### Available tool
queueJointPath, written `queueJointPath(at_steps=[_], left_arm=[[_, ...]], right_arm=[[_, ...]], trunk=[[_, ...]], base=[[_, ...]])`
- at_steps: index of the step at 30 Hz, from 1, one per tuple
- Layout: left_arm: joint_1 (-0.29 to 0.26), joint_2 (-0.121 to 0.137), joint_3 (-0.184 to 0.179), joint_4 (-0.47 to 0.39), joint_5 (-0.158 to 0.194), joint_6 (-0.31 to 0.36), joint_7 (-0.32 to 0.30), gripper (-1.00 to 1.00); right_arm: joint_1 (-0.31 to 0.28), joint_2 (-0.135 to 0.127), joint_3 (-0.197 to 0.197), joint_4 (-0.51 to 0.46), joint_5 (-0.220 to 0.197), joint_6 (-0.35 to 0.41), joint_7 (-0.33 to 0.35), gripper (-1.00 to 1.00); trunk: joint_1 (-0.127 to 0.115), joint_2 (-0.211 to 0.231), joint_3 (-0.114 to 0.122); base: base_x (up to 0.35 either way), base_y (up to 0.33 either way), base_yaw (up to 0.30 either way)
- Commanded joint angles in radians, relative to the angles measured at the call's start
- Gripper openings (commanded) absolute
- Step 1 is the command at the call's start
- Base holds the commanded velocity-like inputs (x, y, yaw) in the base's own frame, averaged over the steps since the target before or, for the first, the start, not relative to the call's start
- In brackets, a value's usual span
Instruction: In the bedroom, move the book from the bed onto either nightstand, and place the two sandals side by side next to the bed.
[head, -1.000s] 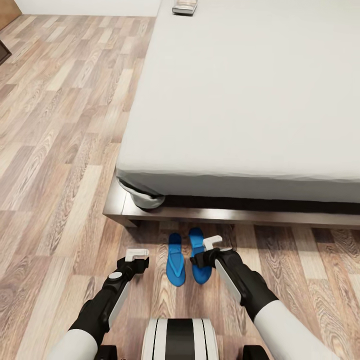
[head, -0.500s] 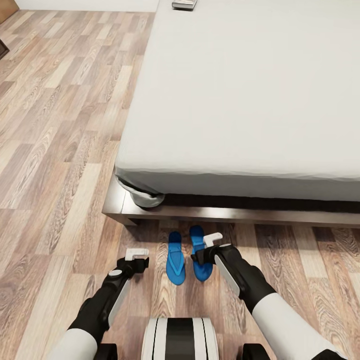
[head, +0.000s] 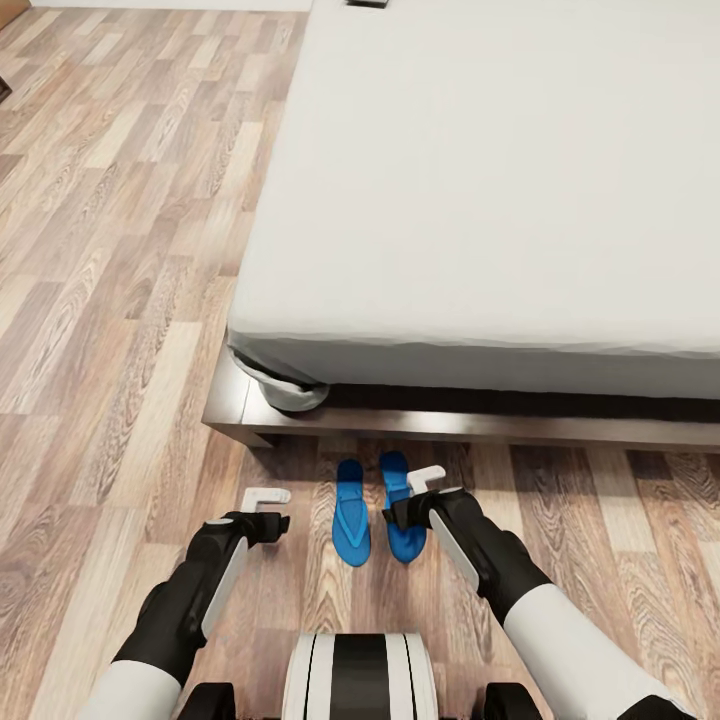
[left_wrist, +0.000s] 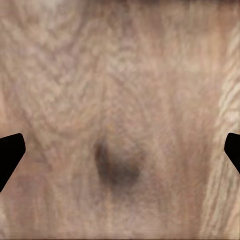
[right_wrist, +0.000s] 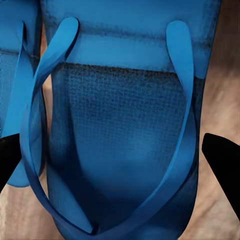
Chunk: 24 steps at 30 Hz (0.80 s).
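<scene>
My left gripper (head: 262, 508) has slid toward 9 o'clock, fingers wide apart over bare floor (head: 110, 300). My right gripper (head: 412, 497) stays spread wide over the right blue sandal (head: 401, 508), beside the left blue sandal (head: 350, 513), at the bed (head: 480, 180).

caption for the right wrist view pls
Right claw open, hovering over a blue sandal, its twin beside it.

Light wood-plank floor (head: 110, 300), grey-brown grain, dark knot (left_wrist: 117, 167)
</scene>
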<state>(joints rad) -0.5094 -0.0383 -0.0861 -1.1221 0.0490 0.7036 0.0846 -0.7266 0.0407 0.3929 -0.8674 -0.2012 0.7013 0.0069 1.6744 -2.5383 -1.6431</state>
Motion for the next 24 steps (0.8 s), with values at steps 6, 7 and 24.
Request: queueJointPath(at_steps=[6,7,24], left_arm=[[0.0,0.003,-0.001,-0.014,0.006,0.047,0.007,1.0],[0.0,0.003,-0.001,-0.02,0.005,0.051,0.007,1.0],[0.0,0.002,-0.005,-0.039,0.003,0.057,0.009,1.0]], right_arm=[[-0.003,0.001,0.001,-0.001,-0.001,0.005,0.001,-1.0],[-0.003,0.002,0.001,0.0,-0.001,0.004,0.001,-1.0],[-0.043,0.004,0.001,0.035,-0.001,0.004,0.001,-1.0]], trunk=[[0.001,-0.001,-0.008],[0.001,-0.001,-0.012],[0.006,-0.003,-0.051]], base=[[0.0,0.0,0.0],[0.0,0.0,0.0],[0.0,0.0,0.0]])
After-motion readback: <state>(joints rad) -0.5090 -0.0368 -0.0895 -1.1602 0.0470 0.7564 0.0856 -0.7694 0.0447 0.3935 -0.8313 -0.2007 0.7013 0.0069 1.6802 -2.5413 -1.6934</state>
